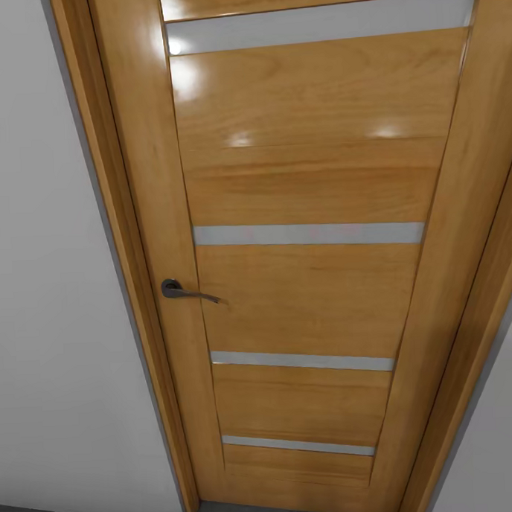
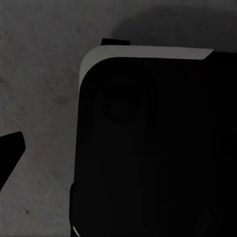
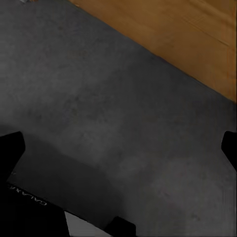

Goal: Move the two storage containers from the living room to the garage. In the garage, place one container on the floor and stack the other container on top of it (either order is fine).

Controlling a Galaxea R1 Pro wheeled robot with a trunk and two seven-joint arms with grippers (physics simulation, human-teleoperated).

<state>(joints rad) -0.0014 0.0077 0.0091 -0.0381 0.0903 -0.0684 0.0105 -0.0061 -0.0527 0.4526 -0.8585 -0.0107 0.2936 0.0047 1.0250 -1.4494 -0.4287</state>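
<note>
Ahead: closed wooden door (image 1: pixel 309 283), grey handle (image 1: pixel 184 290); right claw (image 3: pixel 118 148) spread over concrete floor (image 3: pixel 98 108); left claw state unclear.

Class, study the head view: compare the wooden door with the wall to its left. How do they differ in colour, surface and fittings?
The door is glossy orange-brown wood showing bright light reflections; the wall is plain, matte pale grey. The door carries horizontal pale strips and a dark lever handle; the wall bears nothing. Both stand upright, meeting at the wooden door frame.
</note>
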